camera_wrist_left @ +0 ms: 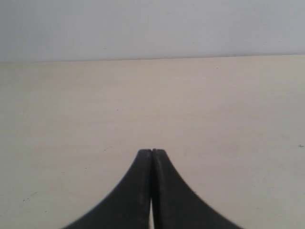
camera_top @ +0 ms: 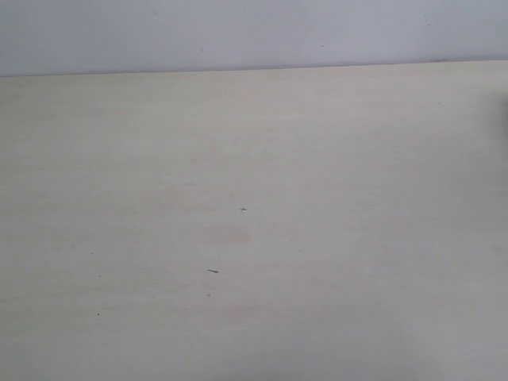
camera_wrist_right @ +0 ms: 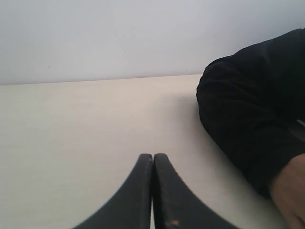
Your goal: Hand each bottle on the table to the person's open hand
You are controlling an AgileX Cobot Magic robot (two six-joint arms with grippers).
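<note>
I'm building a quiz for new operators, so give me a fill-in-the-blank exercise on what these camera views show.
1. The left claw is ____ (open or shut).
2. The right claw grips ____.
3. On the table near the right claw is a person's arm, clothed in ____.
Missing words: shut; nothing; black.

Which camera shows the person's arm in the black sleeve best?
The right wrist view: the person's arm, black sleeve with bare skin at the cuff, lies on the table in plain sight. The left wrist view shows none of it; the exterior view, at most a dark sliver at its right edge.
</note>
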